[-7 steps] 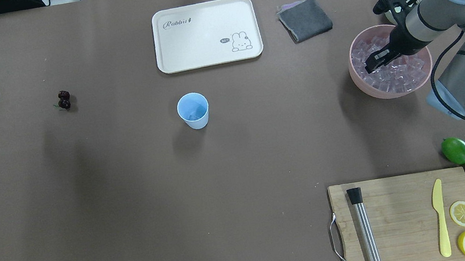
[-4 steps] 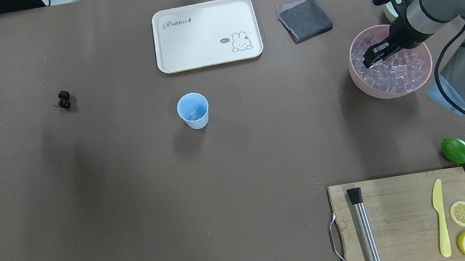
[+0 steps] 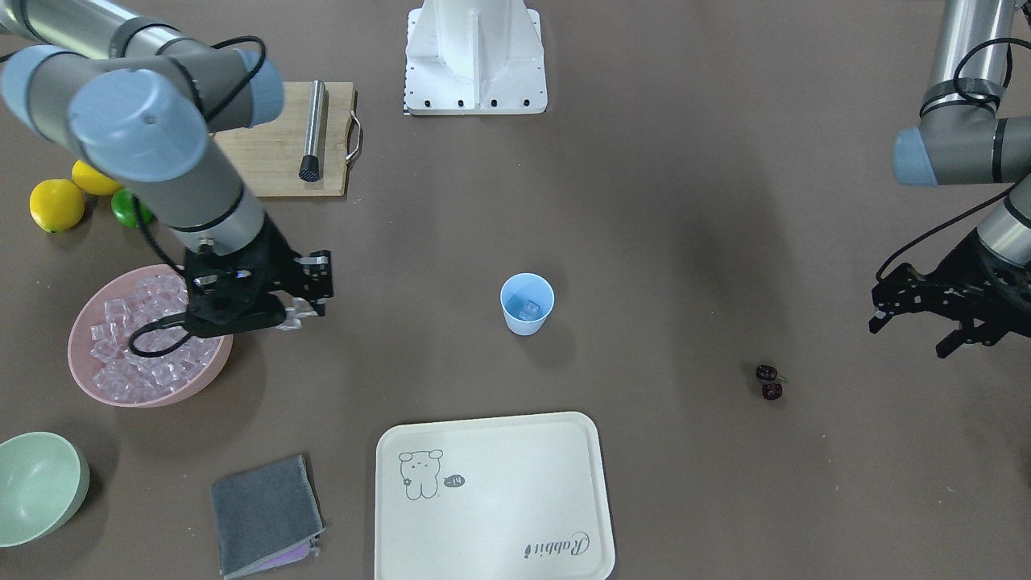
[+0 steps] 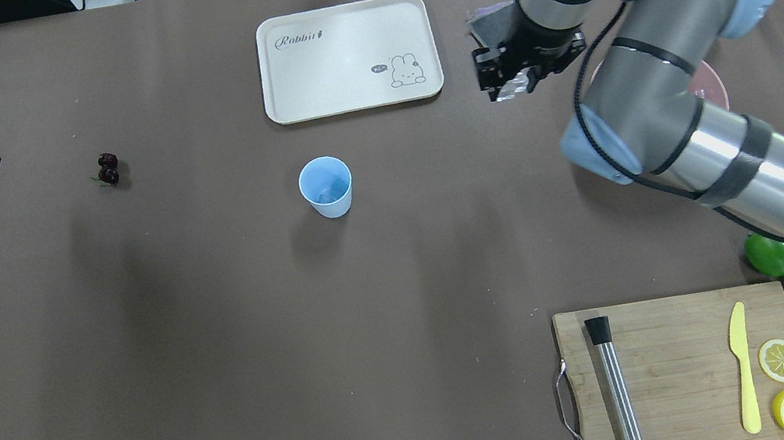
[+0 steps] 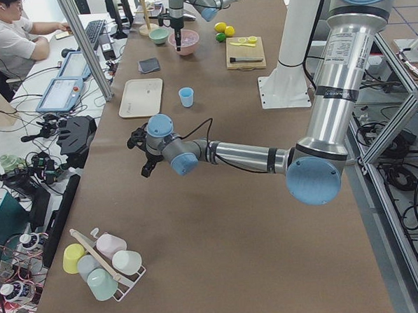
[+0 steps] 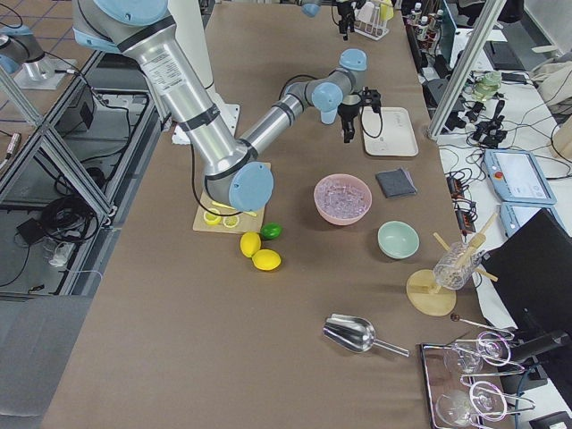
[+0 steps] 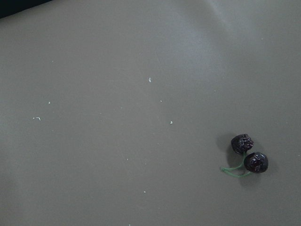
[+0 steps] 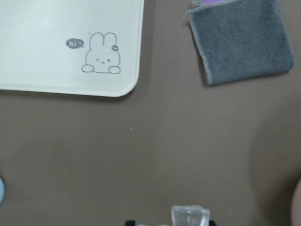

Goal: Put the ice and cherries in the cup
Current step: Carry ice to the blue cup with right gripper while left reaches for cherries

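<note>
The light-blue cup [image 4: 326,183] stands upright mid-table with ice in its bottom; it also shows in the front view [image 3: 527,302]. My right gripper [image 4: 508,86] is shut on a clear ice cube [image 8: 189,217] and holds it above the table between the pink bowl [image 3: 74,354] and the cup, to the right of the cup in the overhead view. More ice [image 3: 121,318] fills the bowl. The cherries [image 4: 108,169] lie on the table at far left and also show in the left wrist view [image 7: 248,157]. My left gripper [image 3: 914,326] is open and empty, apart from them.
A white rabbit tray [image 4: 348,58] lies beyond the cup, a grey cloth [image 8: 242,40] beside it. A cutting board [image 4: 683,370] with muddler, knife and lemon slices lies at near right. A lime [image 4: 769,255], lemons and a pale-green bowl [image 3: 40,483] are on the right side.
My right gripper has risen out of the pink bowl with an ice cube and swung left toward the cup. The left arm, cup and cherries have not moved.
</note>
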Controlling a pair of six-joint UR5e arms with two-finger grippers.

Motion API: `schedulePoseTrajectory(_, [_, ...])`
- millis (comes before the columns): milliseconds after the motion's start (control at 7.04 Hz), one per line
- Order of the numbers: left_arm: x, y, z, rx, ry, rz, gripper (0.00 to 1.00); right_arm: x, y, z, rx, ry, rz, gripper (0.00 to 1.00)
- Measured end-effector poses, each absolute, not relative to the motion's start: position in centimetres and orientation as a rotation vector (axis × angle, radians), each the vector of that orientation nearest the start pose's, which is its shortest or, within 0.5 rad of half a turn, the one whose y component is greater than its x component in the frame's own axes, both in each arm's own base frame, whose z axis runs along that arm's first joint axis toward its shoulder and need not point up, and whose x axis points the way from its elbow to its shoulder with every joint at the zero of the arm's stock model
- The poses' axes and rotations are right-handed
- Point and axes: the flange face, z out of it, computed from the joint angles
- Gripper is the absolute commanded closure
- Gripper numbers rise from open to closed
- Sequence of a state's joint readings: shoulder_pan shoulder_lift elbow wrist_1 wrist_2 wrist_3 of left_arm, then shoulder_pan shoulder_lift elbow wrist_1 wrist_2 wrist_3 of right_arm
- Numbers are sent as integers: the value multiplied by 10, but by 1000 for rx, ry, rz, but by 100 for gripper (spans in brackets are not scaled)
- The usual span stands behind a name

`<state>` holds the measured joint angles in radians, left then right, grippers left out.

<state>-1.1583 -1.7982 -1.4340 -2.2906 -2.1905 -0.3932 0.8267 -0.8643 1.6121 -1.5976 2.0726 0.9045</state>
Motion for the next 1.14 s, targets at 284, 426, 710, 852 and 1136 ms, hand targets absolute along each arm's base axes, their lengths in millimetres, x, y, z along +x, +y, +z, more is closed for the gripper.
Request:
schedulePoseTrajectory(284, [198,-607,522,479,848,282,3,-478,-548,146,126,-858,69,100])
schedulePoseTrajectory(426, [212,-611,517,470,857,283,3,-507,-527,117,131,-872,113,100])
schedulePoseTrajectory(710, [249,-608,505,462,856,275,3,-549,-493,85,148,-881,150,100])
schedulePoseTrajectory(852, [270,-602,502,462,846,272,3,-563,-484,81,156,-871,161,100])
schedulePoseTrajectory(1136, [302,-588,498,455,856,261,3,-581,-479,78,160,-854,180,100])
